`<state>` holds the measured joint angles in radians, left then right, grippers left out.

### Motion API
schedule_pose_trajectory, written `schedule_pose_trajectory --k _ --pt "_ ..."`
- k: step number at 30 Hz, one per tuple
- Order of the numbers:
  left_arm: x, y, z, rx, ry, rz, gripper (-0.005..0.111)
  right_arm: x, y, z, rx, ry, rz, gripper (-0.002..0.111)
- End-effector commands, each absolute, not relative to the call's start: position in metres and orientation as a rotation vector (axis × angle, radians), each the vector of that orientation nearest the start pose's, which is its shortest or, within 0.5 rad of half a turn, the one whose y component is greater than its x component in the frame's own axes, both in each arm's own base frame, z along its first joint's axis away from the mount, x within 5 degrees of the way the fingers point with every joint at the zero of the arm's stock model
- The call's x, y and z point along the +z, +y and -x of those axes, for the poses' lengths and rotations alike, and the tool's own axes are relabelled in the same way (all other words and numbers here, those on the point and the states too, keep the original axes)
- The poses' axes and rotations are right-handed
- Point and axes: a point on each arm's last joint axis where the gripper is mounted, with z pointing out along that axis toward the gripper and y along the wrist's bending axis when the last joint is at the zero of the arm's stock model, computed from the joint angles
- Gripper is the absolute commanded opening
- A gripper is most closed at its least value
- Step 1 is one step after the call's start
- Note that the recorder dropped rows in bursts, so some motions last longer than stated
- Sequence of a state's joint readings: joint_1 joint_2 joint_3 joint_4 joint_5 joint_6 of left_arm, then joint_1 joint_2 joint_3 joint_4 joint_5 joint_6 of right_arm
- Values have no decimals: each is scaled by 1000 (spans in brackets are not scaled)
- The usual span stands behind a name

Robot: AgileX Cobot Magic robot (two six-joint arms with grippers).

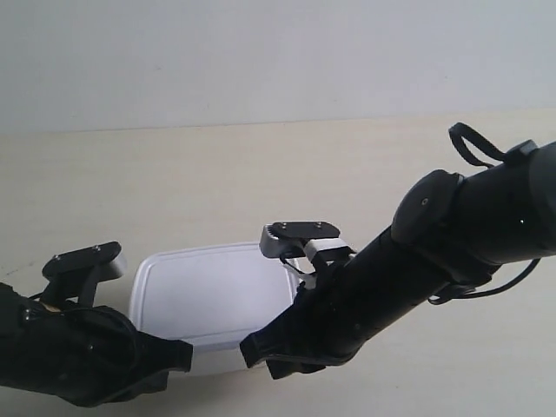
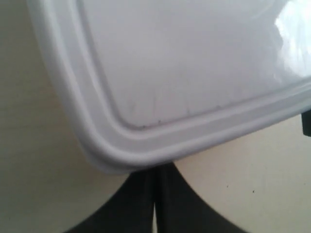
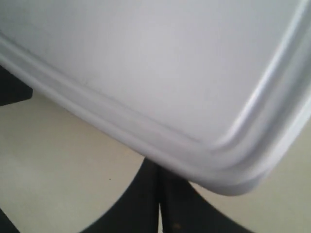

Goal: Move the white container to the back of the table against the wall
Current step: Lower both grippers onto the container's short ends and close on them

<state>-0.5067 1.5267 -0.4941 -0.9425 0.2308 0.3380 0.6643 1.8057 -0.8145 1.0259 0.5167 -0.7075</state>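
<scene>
The white container [image 1: 213,295] lies flat with its rimmed lid on, near the front of the cream table [image 1: 217,182]. The pale wall [image 1: 261,52] stands far behind it. My left gripper [image 1: 182,354] is shut, its tips meeting the container's near edge by one rounded corner [image 2: 112,155]. In the left wrist view the left gripper [image 2: 154,179] has its fingers pressed together and holds nothing. My right gripper [image 1: 252,352] is also shut and empty. In the right wrist view the right gripper [image 3: 159,177] has its tips under the rim by the other near corner [image 3: 233,174].
Both black arms come in low over the table's front edge, one at each side of the container. Bare tabletop [image 1: 347,165] runs from the container's far edge back to the wall. Each wrist view shows a dark bit of the other gripper [image 2: 306,124] at its edge.
</scene>
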Motion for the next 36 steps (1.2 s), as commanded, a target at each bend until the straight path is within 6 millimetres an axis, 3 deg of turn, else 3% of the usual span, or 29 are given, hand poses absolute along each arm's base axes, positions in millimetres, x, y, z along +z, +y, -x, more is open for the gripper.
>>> schedule_pose_trajectory --k 1,14,28,36 --pt "144 -133 -205 -577 2722 10 0 128 224 -226 811 2777 707 0" --pt "138 -140 -223 -536 2712 -13 0 126 225 -235 748 2737 639 0" --pt "145 -144 -244 -490 2617 -50 0 124 221 -248 629 2662 563 0" --pt "139 -135 -259 -478 2650 -12 0 127 243 -269 699 2641 604 0"
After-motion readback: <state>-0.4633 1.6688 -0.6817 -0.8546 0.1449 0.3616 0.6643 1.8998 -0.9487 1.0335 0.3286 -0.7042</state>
